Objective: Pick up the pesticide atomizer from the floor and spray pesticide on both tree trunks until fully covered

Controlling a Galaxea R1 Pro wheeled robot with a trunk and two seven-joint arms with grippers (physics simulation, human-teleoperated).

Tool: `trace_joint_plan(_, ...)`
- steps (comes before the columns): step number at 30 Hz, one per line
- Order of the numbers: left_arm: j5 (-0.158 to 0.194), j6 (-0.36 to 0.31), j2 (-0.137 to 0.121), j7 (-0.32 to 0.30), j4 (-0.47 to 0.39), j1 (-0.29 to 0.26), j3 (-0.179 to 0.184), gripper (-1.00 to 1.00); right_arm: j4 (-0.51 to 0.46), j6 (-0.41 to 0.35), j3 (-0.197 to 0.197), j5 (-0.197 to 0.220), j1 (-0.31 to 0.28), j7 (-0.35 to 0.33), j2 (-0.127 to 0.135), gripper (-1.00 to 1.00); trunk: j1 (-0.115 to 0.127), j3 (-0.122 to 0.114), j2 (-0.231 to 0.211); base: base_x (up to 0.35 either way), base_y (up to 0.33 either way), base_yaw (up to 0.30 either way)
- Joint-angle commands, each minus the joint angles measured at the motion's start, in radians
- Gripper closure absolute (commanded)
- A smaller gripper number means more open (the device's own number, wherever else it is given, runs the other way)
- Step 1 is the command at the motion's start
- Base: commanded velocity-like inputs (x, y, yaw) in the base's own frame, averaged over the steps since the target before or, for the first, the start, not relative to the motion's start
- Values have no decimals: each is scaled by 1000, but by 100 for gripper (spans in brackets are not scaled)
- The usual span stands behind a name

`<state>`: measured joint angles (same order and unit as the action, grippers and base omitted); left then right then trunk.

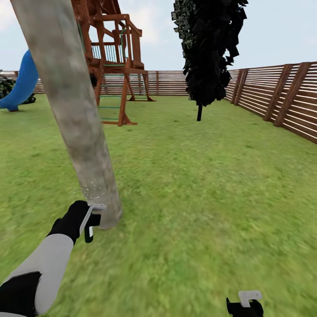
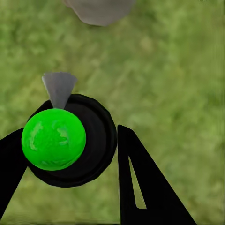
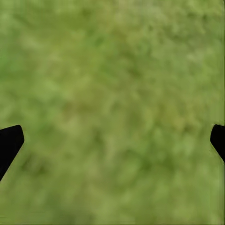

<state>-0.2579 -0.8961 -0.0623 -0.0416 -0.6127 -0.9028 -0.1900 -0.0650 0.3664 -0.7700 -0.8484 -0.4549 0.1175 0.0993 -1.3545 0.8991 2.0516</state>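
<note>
Head view. A thick tree trunk (image 1: pixel 70 110) of mottled grey-beige bark rises from the grass lawn (image 1: pixel 198 198) and leans toward the upper left of the frame; its crown lies beyond the frame. The left arm (image 1: pixel 44 264), white with a black wrist, reaches forward so that the left end effector (image 1: pixel 93 220) sits just beside the base of the trunk. A scatter of fine pale specks (image 1: pixel 90 189) lies on the bark just above the end effector.

Left wrist view. The pesticide atomizer (image 2: pixel 65 140), a round black body bearing a bright green spot and a grey wedge-shaped nozzle (image 2: pixel 59 86), is gripped between the two black fingers (image 2: pixel 140 187) of the left end effector, which close against its sides. The nozzle points toward the grey base of the trunk (image 2: pixel 101 9), which stands apart from it across a stretch of grass.

Right wrist view. The right end effector (image 3: pixel 112 140) is spread wide over the lawn, its fingertips (image 3: pixel 9 140) showing at opposite edges with nothing between them. In the head view it (image 1: pixel 245 304) hangs low at the bottom edge, well apart from the trunk.

Background. A brown wooden play tower (image 1: pixel 112 57) with a blue slide (image 1: pixel 22 83) stands behind the trunk. A cone-shaped tree with black leaves (image 1: pixel 209 48) on a thin dark stem stands farther right. A horizontal-slat wooden fence (image 1: pixel 277 97) encloses the lawn.
</note>
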Motion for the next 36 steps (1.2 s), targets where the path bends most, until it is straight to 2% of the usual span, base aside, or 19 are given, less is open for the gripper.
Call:
trace_joint_plan(1, -5, -3, 0, -5, 2, 0, -5, 100, 2, 3, -6, -11, -1, 5, 0, -100, 0, 1, 0, 205, -220, 274)
trace_joint_plan(5, -4, 1, -1, -5, 8, 3, -6, 100, 2, 3, -7, -11, -1, 4, 0, -100, 0, 1, 0, 257, -179, 194)
trace_joint_plan(18, -12, 8, -5, 7, 8, 26, -7, 100, 1, 3, -8, -8, -1, 5, 2, -100, 0, 1, 0, 259, -176, 31)
trace_joint_plan(22, -12, 9, -18, 9, -6, 79, -9, 100, 1, 3, -8, -9, -1, 5, 1, -100, 0, 1, 0, 122, -162, 256)
trace_joint_plan(26, -9, 11, -16, 11, -6, 89, -7, 100, 1, 3, -8, -9, -1, 5, 0, -100, 0, 1, 0, 8, -12, 276)
trace_joint_plan(30, -6, 113, -6, 14, 8, 90, -8, 100, 1, 3, -8, -9, -1, 5, 1, -100, 0, 1, 0, 52, -18, 277)
trace_joint_plan(36, -10, 132, -5, 16, 22, 109, -8, 100, -1, 3, -9, -8, -1, 5, 1, -100, 0, 1, 0, 227, -155, 131)
